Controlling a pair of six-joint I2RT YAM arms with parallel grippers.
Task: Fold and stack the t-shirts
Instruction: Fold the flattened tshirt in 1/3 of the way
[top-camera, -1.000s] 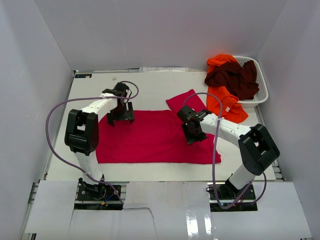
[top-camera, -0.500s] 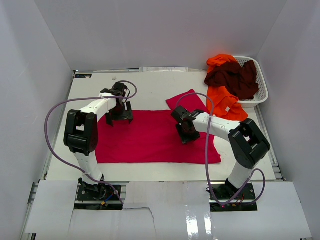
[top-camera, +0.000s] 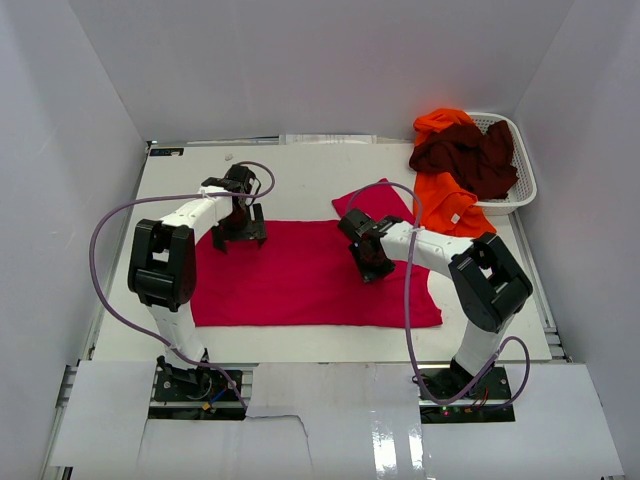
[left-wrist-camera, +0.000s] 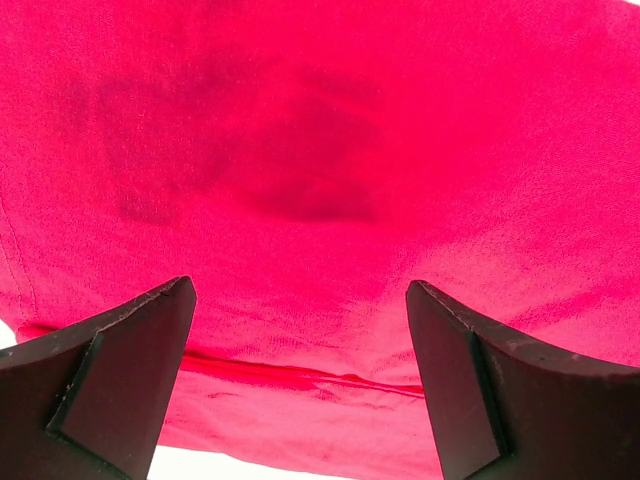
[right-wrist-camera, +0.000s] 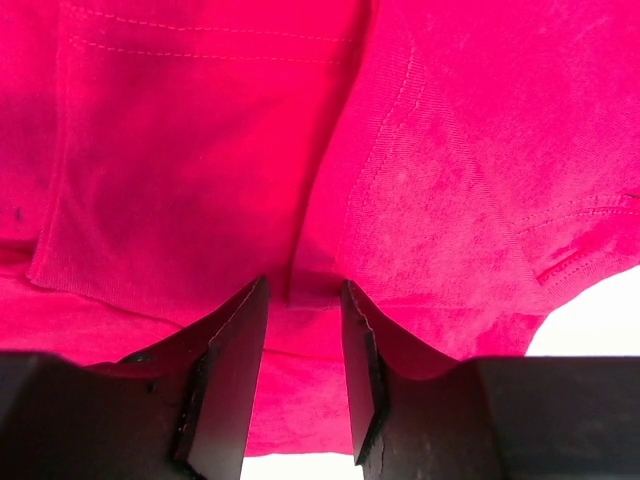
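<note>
Crimson-red t-shirt (top-camera: 300, 275) cloth ridged between the narrowed jaws of the right gripper (right-wrist-camera: 303, 290); whether it was pinched was unclear. Left gripper (left-wrist-camera: 300, 285) hung wide apart over the shirt's far edge. Spread on the surface (top-camera: 300, 170), the shirt seemed at its first fold, needing next a firm pinch and lift.

Right pincer (right-wrist-camera: 303, 300), black fingers (right-wrist-camera: 225, 390) narrowly apart, closing on a raised fold of crimson t-shirt (right-wrist-camera: 200, 150), white table (right-wrist-camera: 590, 320) lower right.

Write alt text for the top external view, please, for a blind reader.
A crimson t-shirt lies spread on a white table, the left gripper open at its far-left edge, the right gripper on its right half. An orange t-shirt and a maroon t-shirt spill from a white mesh basket at far right.
</note>
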